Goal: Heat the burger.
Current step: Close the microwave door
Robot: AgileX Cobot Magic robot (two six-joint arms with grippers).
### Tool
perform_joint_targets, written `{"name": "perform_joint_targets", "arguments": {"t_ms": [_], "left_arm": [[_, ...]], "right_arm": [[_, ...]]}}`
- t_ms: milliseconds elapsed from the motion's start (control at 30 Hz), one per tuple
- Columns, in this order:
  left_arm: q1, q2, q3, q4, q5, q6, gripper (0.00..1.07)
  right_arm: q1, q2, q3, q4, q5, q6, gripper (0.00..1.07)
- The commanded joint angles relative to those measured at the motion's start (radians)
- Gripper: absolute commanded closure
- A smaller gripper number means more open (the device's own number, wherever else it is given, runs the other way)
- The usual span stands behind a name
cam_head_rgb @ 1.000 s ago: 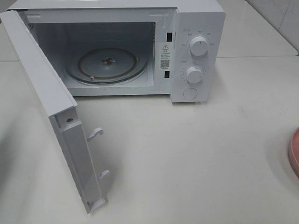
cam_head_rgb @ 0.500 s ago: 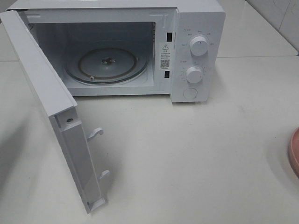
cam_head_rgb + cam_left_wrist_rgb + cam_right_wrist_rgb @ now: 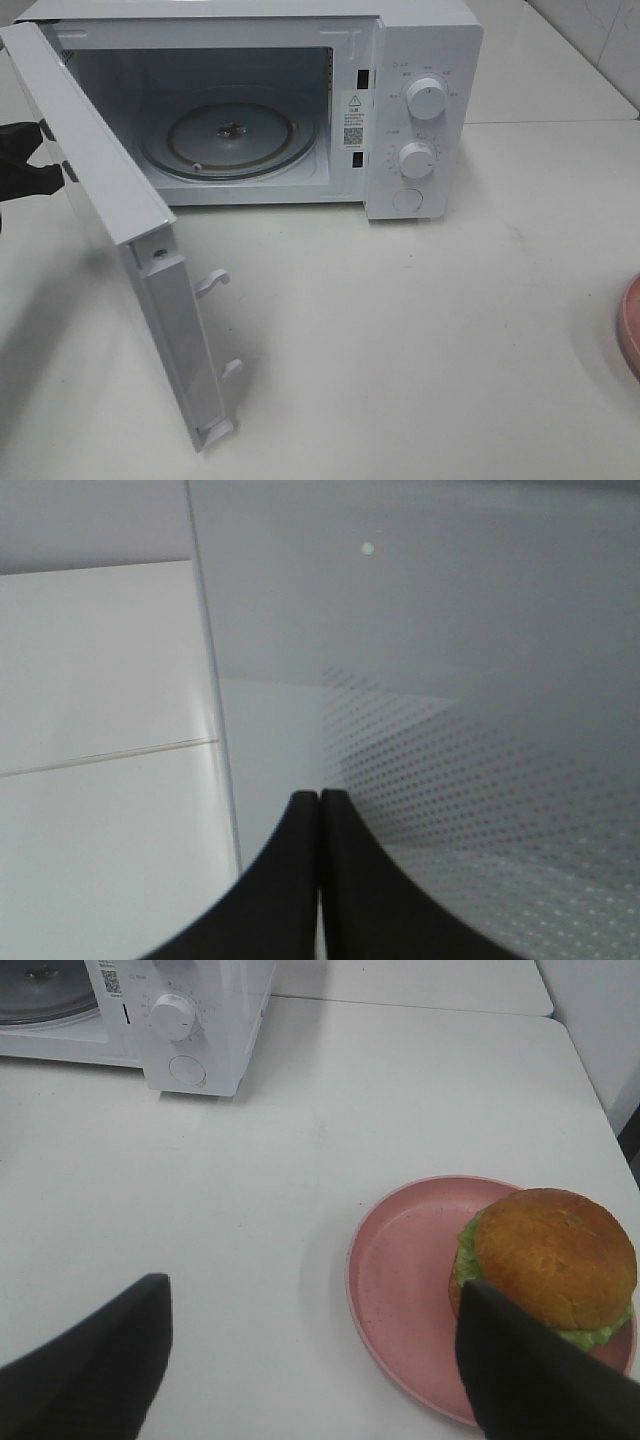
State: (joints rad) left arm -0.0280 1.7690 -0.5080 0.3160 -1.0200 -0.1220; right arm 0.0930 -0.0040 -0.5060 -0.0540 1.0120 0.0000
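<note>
Exterior high view shows the counter (image 3: 420, 340) bearing the microwave (image 3: 420, 110), its door (image 3: 120, 230) swung wide and turntable (image 3: 228, 140) bare, so the cavity looks ready for loading. The left hand (image 3: 22, 160) sits just behind the door's outer face with its fingers (image 3: 300, 880) clenched together on nothing, probably to push the door rather than grip it. The burger (image 3: 550, 1260) waits on the plate (image 3: 400, 1280) well right of the microwave, the released right hand (image 3: 310, 1360) hovering near it, likely for pickup.

White tabletop (image 3: 420, 340) with seams, pale tiled wall (image 3: 600, 30), soft even light
</note>
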Motion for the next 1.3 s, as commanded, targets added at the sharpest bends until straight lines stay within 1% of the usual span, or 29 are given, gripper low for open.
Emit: {"name": "perform_joint_targets", "arguments": {"t_ms": [33,67,100,133,200,233,367,533,667,700,733,800,867,967,1000,1067,1133,1300], "left_arm": [[-0.071,0.042,-0.038,-0.019,0.001,0.013,1.07],[-0.071,0.042,-0.038,-0.019,0.001,0.013,1.07],[-0.101,0.054,-0.044,-0.058,-0.001,0.018,1.07],[-0.101,0.054,-0.044,-0.058,-0.001,0.018,1.07],[-0.139,0.073,-0.049,-0.110,-0.010,0.020,1.07],[-0.139,0.073,-0.049,-0.110,-0.010,0.020,1.07],[-0.183,0.096,-0.055,-0.157,-0.021,0.020,1.07],[-0.216,0.101,-0.075,-0.182,-0.014,0.020,1.07],[-0.254,0.119,-0.129,-0.190,0.011,0.020,1.07],[-0.254,0.119,-0.129,-0.190,0.011,0.020,1.07],[-0.271,0.127,-0.153,-0.194,0.028,0.020,1.07],[-0.279,0.132,-0.163,-0.196,0.041,0.020,1.07],[-0.310,0.152,-0.209,-0.215,0.058,0.020,1.07],[-0.318,0.156,-0.219,-0.218,0.058,0.020,1.07],[-0.335,0.168,-0.242,-0.226,0.063,0.020,1.07],[-0.342,0.174,-0.251,-0.231,0.063,0.020,1.07],[-0.378,0.199,-0.299,-0.252,0.079,0.020,1.07],[-0.412,0.217,-0.342,-0.259,0.089,0.020,1.07]], "right_arm": [[-0.006,-0.027,0.003,0.000,-0.005,0.009,0.32],[-0.006,-0.027,0.003,0.000,-0.005,0.009,0.32],[-0.006,-0.027,0.003,0.000,-0.005,0.009,0.32],[-0.006,-0.027,0.003,0.000,-0.005,0.009,0.32],[-0.006,-0.027,0.003,0.000,-0.005,0.009,0.32],[-0.006,-0.027,0.003,0.000,-0.005,0.009,0.32],[-0.006,-0.027,0.003,0.000,-0.005,0.009,0.32],[-0.006,-0.027,0.003,0.000,-0.005,0.009,0.32],[-0.006,-0.027,0.003,0.000,-0.005,0.009,0.32],[-0.006,-0.027,0.003,0.000,-0.005,0.009,0.32],[-0.006,-0.027,0.003,0.000,-0.005,0.009,0.32],[-0.006,-0.027,0.003,0.000,-0.005,0.009,0.32],[-0.006,-0.027,0.003,0.000,-0.005,0.009,0.32],[-0.006,-0.027,0.003,0.000,-0.005,0.009,0.32],[-0.006,-0.027,0.003,0.000,-0.005,0.009,0.32],[-0.006,-0.027,0.003,0.000,-0.005,0.009,0.32],[-0.006,-0.027,0.003,0.000,-0.005,0.009,0.32],[-0.006,-0.027,0.003,0.000,-0.005,0.011,0.32]]}}
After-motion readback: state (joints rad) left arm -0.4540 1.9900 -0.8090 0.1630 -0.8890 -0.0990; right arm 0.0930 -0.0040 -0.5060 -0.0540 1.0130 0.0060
